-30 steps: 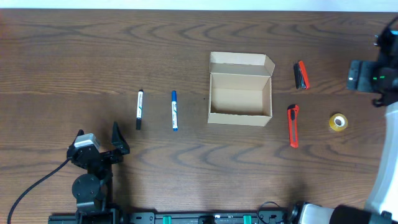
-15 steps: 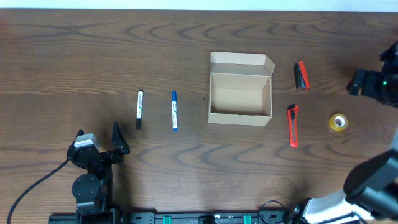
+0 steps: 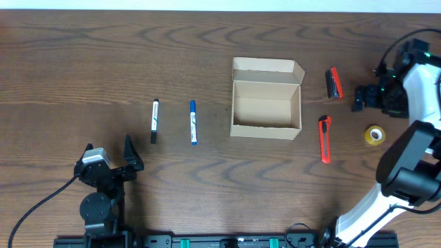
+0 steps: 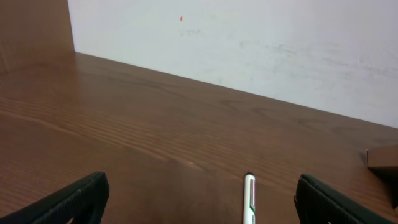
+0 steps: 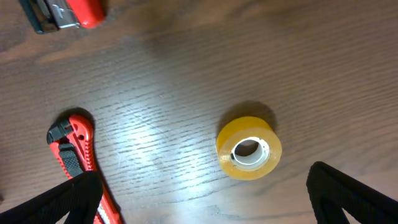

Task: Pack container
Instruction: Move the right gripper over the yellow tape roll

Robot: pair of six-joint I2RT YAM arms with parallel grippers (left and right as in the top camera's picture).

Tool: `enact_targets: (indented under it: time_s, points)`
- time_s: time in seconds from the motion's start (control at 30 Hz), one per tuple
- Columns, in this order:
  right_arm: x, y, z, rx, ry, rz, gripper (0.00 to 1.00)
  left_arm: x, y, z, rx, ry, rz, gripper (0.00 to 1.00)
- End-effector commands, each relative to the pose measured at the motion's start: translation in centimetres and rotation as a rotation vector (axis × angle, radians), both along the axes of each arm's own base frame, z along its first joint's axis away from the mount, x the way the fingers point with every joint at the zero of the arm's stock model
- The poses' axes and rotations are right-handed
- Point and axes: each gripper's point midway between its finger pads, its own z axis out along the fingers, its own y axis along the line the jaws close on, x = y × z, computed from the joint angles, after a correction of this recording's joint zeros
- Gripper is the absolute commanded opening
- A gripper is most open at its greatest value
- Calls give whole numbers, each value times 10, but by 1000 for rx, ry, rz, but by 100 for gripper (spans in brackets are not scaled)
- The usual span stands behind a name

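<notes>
The container (image 3: 266, 107) is an open light-tan cardboard box at mid-table, flap lid folded back on its far side, nothing visible inside. A black-capped white marker (image 3: 154, 121) and a blue marker (image 3: 193, 122) lie to its left. A red box cutter (image 3: 324, 139), a red and black stapler-like tool (image 3: 333, 83) and a yellow tape roll (image 3: 374, 135) lie to its right. My left gripper (image 3: 109, 153) is open and empty near the front edge, with the white marker (image 4: 249, 200) ahead of it. My right gripper (image 3: 368, 96) is open and empty above the tape roll (image 5: 249, 147).
The right wrist view also shows the box cutter (image 5: 78, 155) at the left and the red tool (image 5: 62, 12) at the top left. A corner of the container (image 4: 380, 158) shows at the right of the left wrist view. A white wall (image 4: 249, 43) stands behind the table.
My right arm has swung in from the table's right edge, leftward to above the tape roll. The left arm and all objects have not moved.
</notes>
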Motion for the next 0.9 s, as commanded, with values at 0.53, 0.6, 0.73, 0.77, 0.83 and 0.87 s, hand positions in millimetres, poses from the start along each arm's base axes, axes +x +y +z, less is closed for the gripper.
enact_targets:
  time_s: [0.53, 0.6, 0.73, 0.77, 0.83, 0.87]
  points:
    - [-27, 33, -18, 52, 106, 25, 99, -1, 0, -18, -3, 57, -3, 95]
    - [-35, 36, -24, 55, 112, 11, 99, -1, 0, -18, -3, 57, -3, 95]
    - [-46, 42, -27, 56, 63, -1, 99, -1, 0, -18, -3, 57, -3, 95]
    - [-47, 43, -24, 53, 39, -1, 99, -1, 0, -18, -3, 57, -3, 95]
    - [-46, 42, -12, 36, -4, 16, 99, -1, 0, -18, -3, 57, -3, 95]
    - [-45, 41, -5, 29, -24, 29, 99, -1, 0, -18, -3, 57, -3, 95]
